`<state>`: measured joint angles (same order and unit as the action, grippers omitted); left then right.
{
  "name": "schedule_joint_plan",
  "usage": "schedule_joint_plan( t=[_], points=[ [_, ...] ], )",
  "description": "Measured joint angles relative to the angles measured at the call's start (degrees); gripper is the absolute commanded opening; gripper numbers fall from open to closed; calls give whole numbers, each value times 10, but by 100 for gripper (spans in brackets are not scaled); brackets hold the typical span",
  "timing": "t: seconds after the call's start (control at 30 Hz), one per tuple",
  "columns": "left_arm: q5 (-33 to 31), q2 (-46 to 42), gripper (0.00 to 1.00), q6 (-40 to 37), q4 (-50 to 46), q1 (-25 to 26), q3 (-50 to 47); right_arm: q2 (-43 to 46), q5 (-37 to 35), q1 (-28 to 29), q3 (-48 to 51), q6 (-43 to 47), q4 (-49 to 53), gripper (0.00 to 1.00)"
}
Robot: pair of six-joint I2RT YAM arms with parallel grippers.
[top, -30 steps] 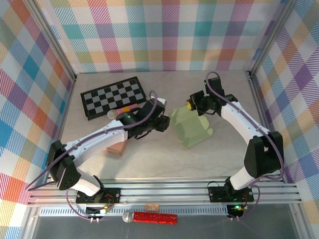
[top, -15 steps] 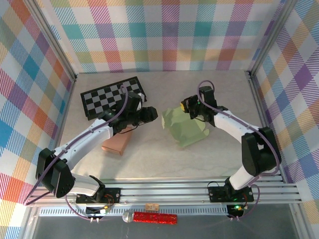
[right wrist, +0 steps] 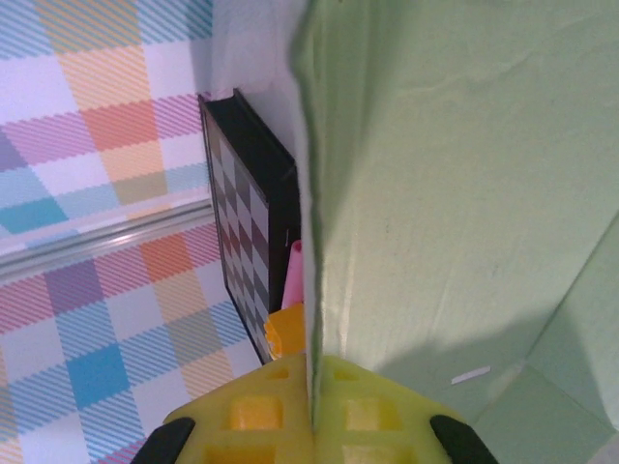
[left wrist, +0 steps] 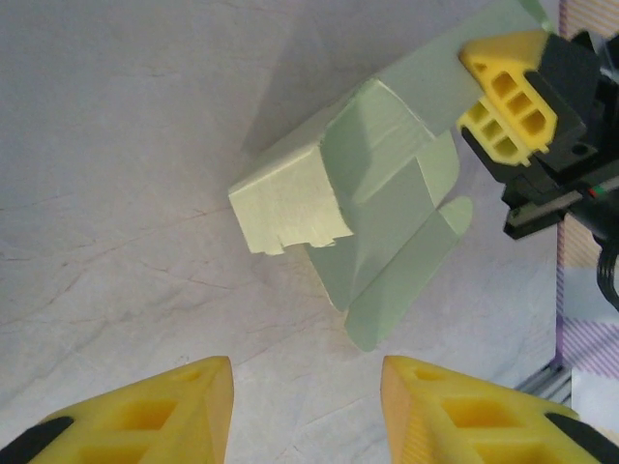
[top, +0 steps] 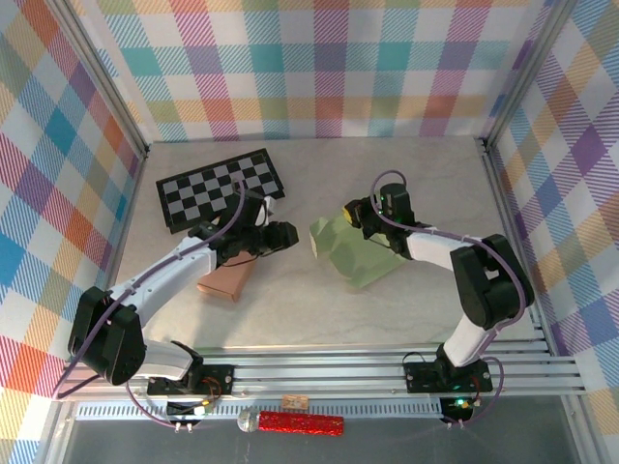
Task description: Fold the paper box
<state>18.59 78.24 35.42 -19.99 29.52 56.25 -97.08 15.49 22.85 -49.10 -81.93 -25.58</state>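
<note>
Pinching wall edge of pale green paper box (top: 356,256), right claw (top: 360,218) closed on panel. Versus a second ago: right claw and box shifted leftward; left claw (top: 282,235) drawn back, gap to box wider. Left claw fingers spread, nothing held. Box half-formed, creased, flaps loose and splayed. Lies mid-table (top: 290,314), between both claws, touching right, apart from left. Checkerboard mat (top: 221,187) behind left claw.
</note>
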Motion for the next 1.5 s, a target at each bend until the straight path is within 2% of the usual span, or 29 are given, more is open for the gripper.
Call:
schedule_joint_plan(
  t=[0.23,0.53,1.07,1.5],
  points=[
    [11,9,43,-62,56,0,-41,-17,22,0,25,13,-64,0],
    [16,103,42,-158,126,2,-50,-18,42,0,34,24,-104,0],
    [14,167,42,-246,158,6,-27,-18,57,0,38,23,-117,0],
    [19,208,37,-306,135,19,40,-18,63,0,38,23,-122,0]
  ],
)
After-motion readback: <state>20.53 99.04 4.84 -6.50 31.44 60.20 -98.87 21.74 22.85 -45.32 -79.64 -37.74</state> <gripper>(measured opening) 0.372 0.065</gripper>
